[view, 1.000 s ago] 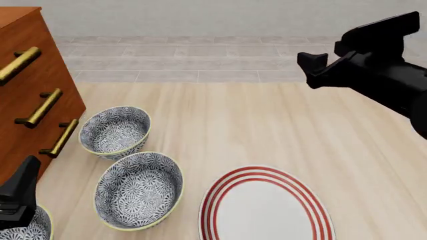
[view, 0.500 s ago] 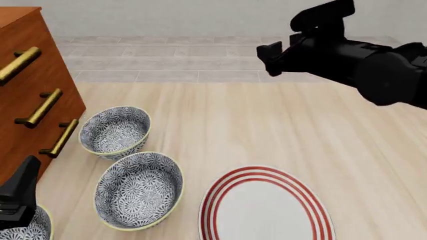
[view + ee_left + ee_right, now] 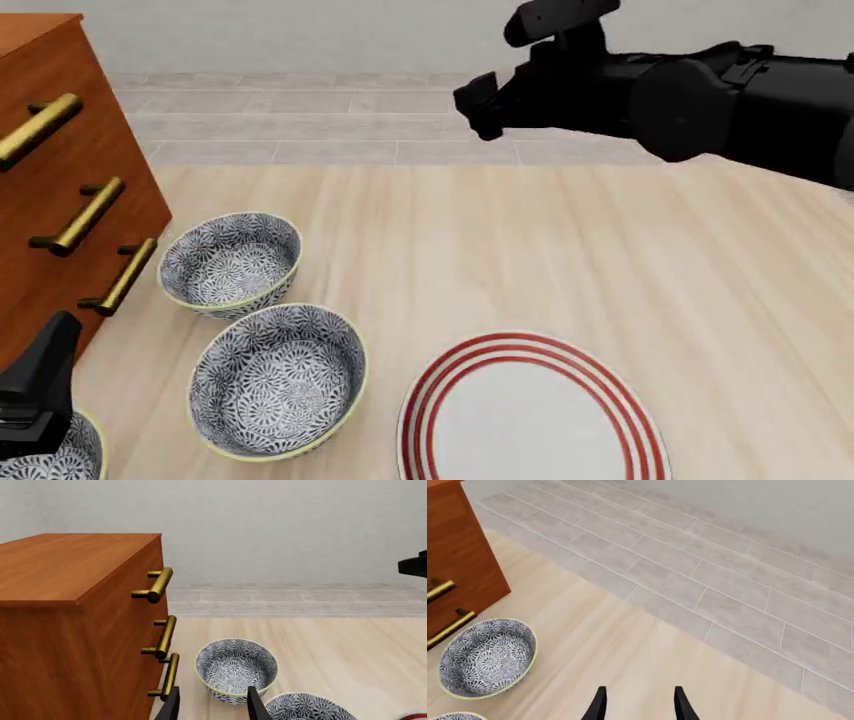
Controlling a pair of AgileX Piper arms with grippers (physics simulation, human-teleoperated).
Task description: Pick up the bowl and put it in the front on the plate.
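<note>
Right end effector [image 3: 636, 703] hangs high over the far part of the counter [image 3: 561, 260], well apart from every bowl and the plate; in its wrist view the two dark fingers [image 3: 598, 705] stand parted w/ bare wood showing between them, so it's open and holds nothing, touches nothing. In the front view the right arm [image 3: 694, 95] reaches in from the right, black, tip pointing left toward the dresser side. Left end effector [image 3: 210, 705] sits low at the near left corner; its wrist view shows two finger tips apart w/ nothing between, also open and empty, just beside the dresser [image 3: 60, 180] w/ its brass handles [image 3: 87, 215]. Three blue-and-white bowls lie in a row along the dresser: far bowl [image 3: 230, 263] nearest the handles, mid bowl [image 3: 278, 380] just beside it and closer to the camera, near bowl [image 3: 54, 460] mostly cut off at the bottom left edge, partly hidden by the left arm [image 3: 38, 385]. All upright on the counter, none lifted. Which of the three is the task's bowl, can't tell. Plate [image 3: 534, 410], white w/ red rings, lies flat at the near edge, right of the mid bowl, close but not touching; its near part is cropped.
</note>
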